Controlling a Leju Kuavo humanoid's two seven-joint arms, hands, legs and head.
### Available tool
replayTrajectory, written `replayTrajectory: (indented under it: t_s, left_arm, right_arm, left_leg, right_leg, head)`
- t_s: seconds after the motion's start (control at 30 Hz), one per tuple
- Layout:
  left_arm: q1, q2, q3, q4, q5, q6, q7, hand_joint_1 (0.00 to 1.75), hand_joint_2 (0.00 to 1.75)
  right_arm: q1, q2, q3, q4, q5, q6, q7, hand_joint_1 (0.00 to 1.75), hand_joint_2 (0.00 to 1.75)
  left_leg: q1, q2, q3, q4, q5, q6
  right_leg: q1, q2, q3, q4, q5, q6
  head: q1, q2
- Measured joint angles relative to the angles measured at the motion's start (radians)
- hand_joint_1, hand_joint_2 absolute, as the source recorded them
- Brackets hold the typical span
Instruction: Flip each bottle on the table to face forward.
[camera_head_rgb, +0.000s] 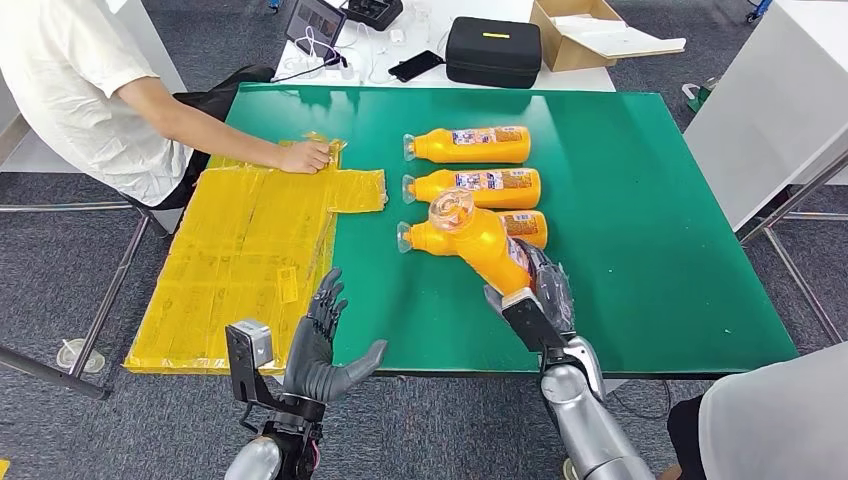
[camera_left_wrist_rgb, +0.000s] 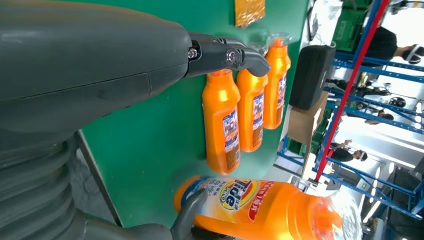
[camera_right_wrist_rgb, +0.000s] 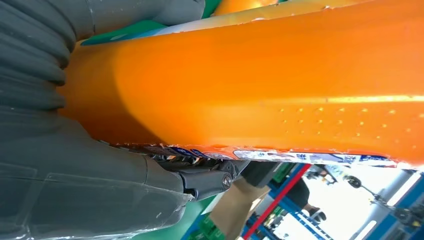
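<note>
Three orange detergent bottles lie side by side on the green table (camera_head_rgb: 640, 200): the far one (camera_head_rgb: 470, 145), the middle one (camera_head_rgb: 478, 186) and the near one (camera_head_rgb: 527, 226), caps pointing left. My right hand (camera_head_rgb: 537, 287) grips a fourth orange bottle (camera_head_rgb: 485, 245) by its base and holds it tilted up above the near one, clear cap (camera_head_rgb: 451, 210) raised. The right wrist view has that bottle's orange side (camera_right_wrist_rgb: 250, 85) close up. My left hand (camera_head_rgb: 322, 345) is open over the table's front edge, holding nothing. From the left wrist, the three lying bottles (camera_left_wrist_rgb: 221, 127) and the held bottle (camera_left_wrist_rgb: 260, 205) are visible.
A person at the left rests a hand (camera_head_rgb: 305, 155) on a flattened yellow sheet (camera_head_rgb: 250, 250) that overhangs the table's left side. Behind the table stand a black case (camera_head_rgb: 492, 50), a cardboard box (camera_head_rgb: 580, 35) and a tablet (camera_head_rgb: 315, 22). Another person (camera_head_rgb: 780, 420) is at lower right.
</note>
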Motion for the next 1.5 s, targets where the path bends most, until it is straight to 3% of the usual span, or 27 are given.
replayTrajectory:
  t_s: [0.2,0.5,0.77,1.17,1.5]
  left_arm:
    - [-0.028,-0.003,-0.001,0.003,0.039,-0.024,0.005,0.0,1.75]
    - [-0.067,-0.017,-0.006,0.033,0.1,-0.049,0.024,0.0,1.75]
    - [-0.072,-0.018,-0.008,0.041,0.104,-0.049,0.024,0.0,1.75]
    - [-0.099,-0.027,-0.014,0.077,0.108,0.042,-0.025,0.0,1.75]
    - [-0.103,-0.031,-0.011,0.079,0.141,0.034,-0.029,0.0,1.75]
  right_arm:
    - [0.0,0.063,0.059,-0.012,-0.028,0.11,-0.016,1.75,1.75]
    - [-0.009,0.124,0.21,-0.006,-0.053,0.148,-0.019,1.73,1.75]
    - [-0.01,0.126,0.229,-0.007,-0.058,0.149,-0.016,1.71,1.75]
    - [-0.005,0.115,0.317,-0.054,-0.121,0.187,0.011,1.75,1.75]
    - [-0.023,0.1,0.352,-0.066,-0.078,0.156,0.062,1.75,1.75]
  left_leg:
    - [0.002,0.001,0.0,0.0,0.0,-0.001]
    - [0.002,0.0,-0.001,0.0,0.001,-0.001]
    - [0.002,0.0,-0.001,0.0,0.001,-0.001]
    - [0.002,0.0,-0.001,0.0,0.001,-0.001]
    - [0.002,0.0,-0.001,0.0,0.001,-0.001]
  right_leg:
    - [0.002,0.0,-0.001,0.0,0.0,0.0]
    - [0.002,0.0,-0.001,0.0,0.0,-0.001]
    - [0.001,0.0,-0.001,0.0,0.0,-0.001]
    - [0.002,0.0,-0.001,0.0,0.0,-0.001]
    - [0.002,0.0,-0.001,0.0,0.0,-0.001]
  head:
    - [0.0,0.0]
    - [0.0,0.0]
    - [0.0,0.0]
    - [0.0,0.0]
    - [0.0,0.0]
